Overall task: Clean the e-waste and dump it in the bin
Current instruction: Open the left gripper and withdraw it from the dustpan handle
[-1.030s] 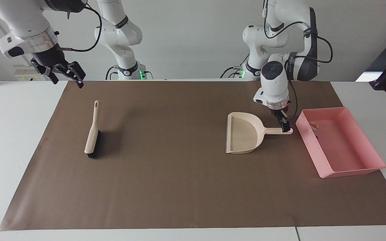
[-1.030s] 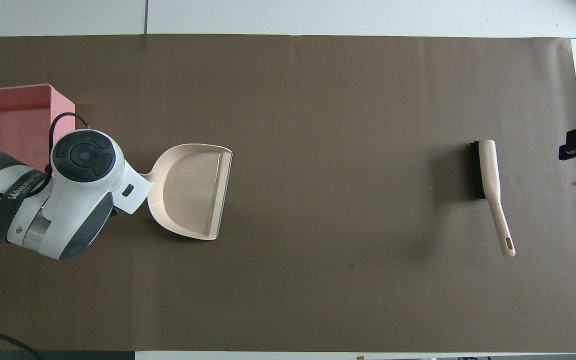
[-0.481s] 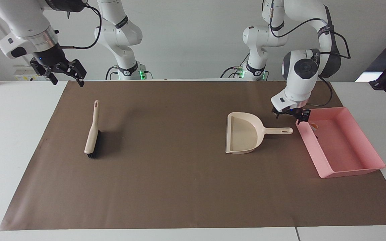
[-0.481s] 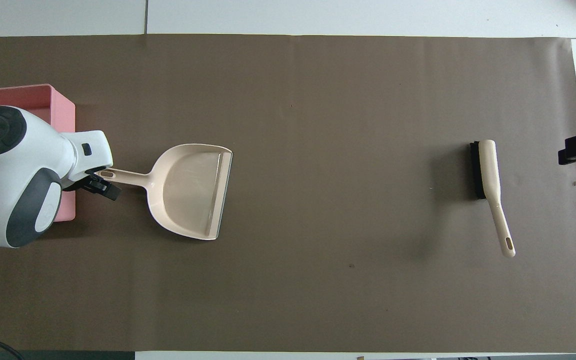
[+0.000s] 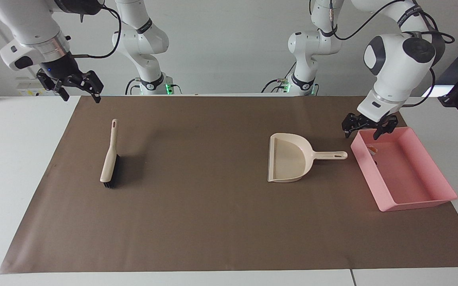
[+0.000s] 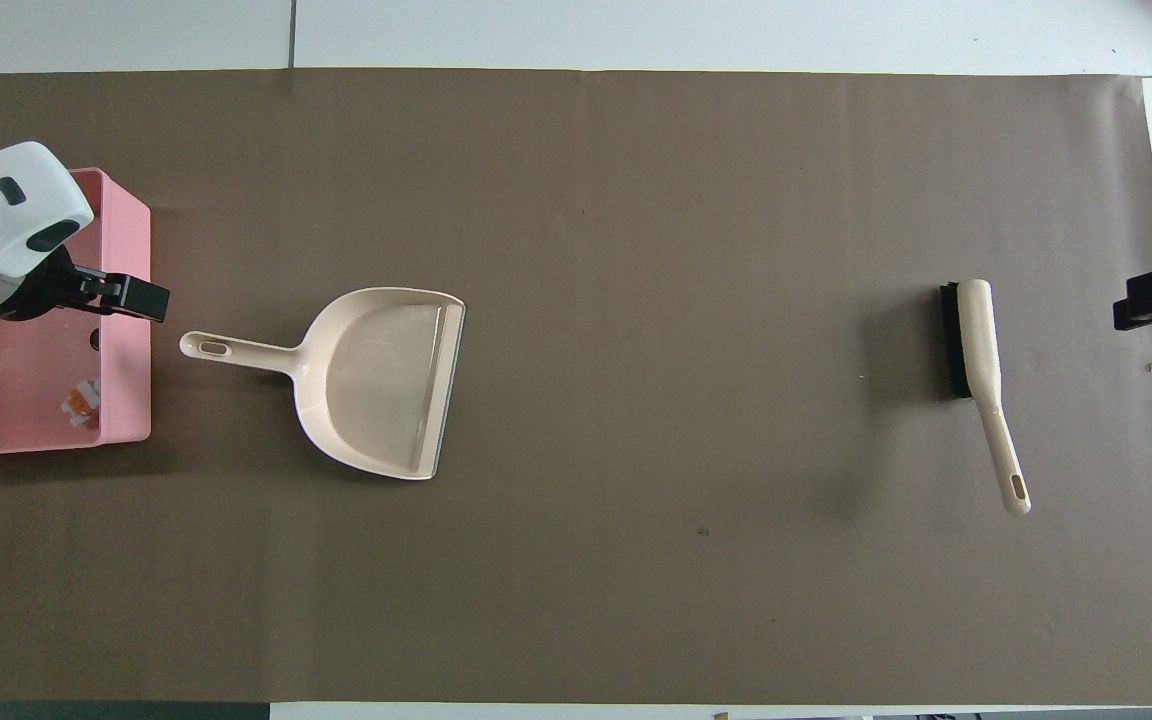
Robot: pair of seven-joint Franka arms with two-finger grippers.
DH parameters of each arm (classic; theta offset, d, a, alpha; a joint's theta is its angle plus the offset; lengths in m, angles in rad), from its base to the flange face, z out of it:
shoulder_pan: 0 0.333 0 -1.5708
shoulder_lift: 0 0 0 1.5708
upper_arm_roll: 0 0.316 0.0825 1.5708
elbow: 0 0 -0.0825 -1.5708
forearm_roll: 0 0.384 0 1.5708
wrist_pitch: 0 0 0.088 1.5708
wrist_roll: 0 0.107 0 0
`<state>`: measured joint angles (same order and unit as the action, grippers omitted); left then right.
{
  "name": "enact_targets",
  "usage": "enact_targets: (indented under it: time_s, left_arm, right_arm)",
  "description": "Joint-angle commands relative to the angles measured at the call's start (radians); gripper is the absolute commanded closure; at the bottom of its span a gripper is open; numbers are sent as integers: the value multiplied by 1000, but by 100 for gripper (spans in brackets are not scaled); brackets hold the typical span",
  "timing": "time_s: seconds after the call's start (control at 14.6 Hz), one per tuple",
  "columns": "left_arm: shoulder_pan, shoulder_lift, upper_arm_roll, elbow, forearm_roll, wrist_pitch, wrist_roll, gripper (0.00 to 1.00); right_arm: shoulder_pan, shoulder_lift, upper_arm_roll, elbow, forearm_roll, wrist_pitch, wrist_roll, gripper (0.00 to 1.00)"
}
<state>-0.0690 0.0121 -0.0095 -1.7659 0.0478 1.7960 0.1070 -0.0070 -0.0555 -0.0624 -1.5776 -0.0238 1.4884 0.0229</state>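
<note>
Beside the pink bin (image 5: 420, 200) lies the empty dustpan (image 5: 288, 163). E-waste (image 5: 372, 150) sits inside the bin. Above its rim, the left gripper (image 5: 366, 128) hangs open and clear of the bin. The right gripper (image 5: 78, 88), open, waits well apart.

A robotics lab: two mounted arms (image 5: 145, 43) at a paper-covered table (image 5: 14, 131).

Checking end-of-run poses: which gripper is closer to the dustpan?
Left. The left gripper hangs open over the bin's rim, beside the dustpan handle. The right gripper waits open above the brush's side of the table.
</note>
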Motion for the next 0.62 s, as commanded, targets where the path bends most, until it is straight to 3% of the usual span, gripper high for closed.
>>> enact_targets:
  time_s: [0.0, 0.41, 0.55]
  left_arm:
    - [31, 23, -1, 162, -43, -145, -21, 2]
    - [44, 19, 8, 275, -57, -306, -21, 2]
    - [43, 5, 13, 269, -51, -325, -26, 2]
  right_arm:
    - [1, -21, -4, -27, 1, 1, -11, 0]
    - [1, -23, -4, -27, 1, 0, -11, 0]
    - [1, -21, -5, -27, 1, 1, -11, 0]
